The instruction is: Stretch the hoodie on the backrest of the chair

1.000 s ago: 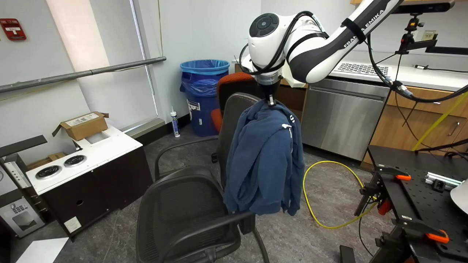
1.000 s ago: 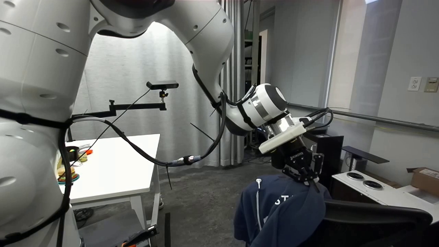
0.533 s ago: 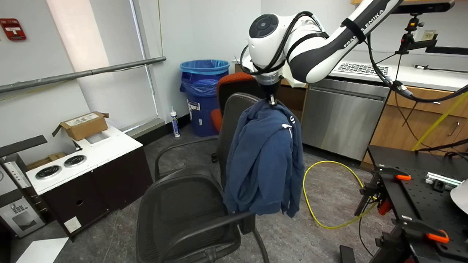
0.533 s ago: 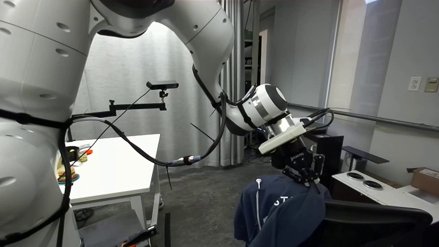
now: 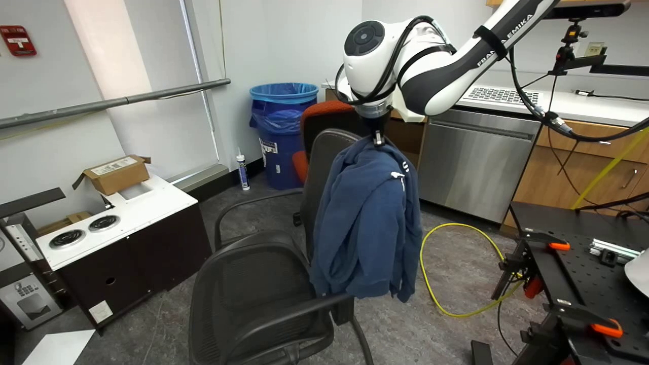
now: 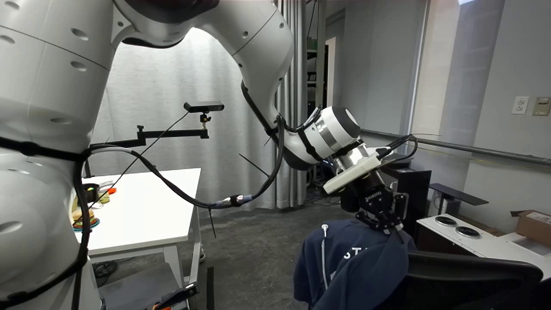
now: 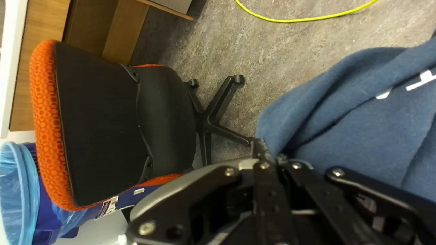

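Exterior view, and from the far left we've got a red fire alarm box [image 5: 19, 41], then a dark cabinet with a white top [image 5: 152, 209], two coil burners [image 5: 67, 238] in it and a brown cardboard box [image 5: 119, 175] sitting on it. Next along, a white-and-blue tube [image 5: 243, 174] stands on the floor [image 5: 157, 319], and here's the black swivel office chair [image 5: 258, 289] with its mesh seat. Behind it, a tall blue plastic bin [image 5: 278, 147] and an orange-trimmed black-shelled chair [image 5: 345, 119]. Now the dark charcoal backrest [image 5: 323, 162], showing along its left, and over its right side drapes the denim-blue fabric hoodie [image 5: 370, 223], hanging in folds! Right at the hoodie's top sits the black Robotiq gripper [image 5: 378, 142]; in the wrist view its fingertips [image 7: 261, 149] are pressed together, pinching the fabric at a fold. Further right, a stainless-steel dishwasher [image 5: 471, 165], a loop of yellow cable [image 5: 459, 316], and a black perforated metal table [image 5: 583, 276].
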Controlling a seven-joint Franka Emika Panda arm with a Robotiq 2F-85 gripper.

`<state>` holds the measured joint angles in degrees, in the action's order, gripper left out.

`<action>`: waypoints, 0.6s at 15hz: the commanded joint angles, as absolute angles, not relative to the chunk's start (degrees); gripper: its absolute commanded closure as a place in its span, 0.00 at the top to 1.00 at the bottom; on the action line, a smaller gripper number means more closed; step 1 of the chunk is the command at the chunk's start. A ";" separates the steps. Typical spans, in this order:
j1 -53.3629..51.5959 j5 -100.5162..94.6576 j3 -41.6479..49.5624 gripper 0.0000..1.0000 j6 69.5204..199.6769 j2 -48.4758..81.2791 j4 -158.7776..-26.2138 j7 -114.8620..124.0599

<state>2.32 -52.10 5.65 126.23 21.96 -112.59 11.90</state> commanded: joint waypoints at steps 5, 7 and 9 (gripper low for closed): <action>0.94 -55.89 6.43 0.01 122.31 21.93 -111.59 15.17; 0.93 -56.62 6.30 0.01 121.83 21.95 -111.57 15.45; 0.96 -57.11 6.20 0.01 121.71 21.95 -111.57 15.49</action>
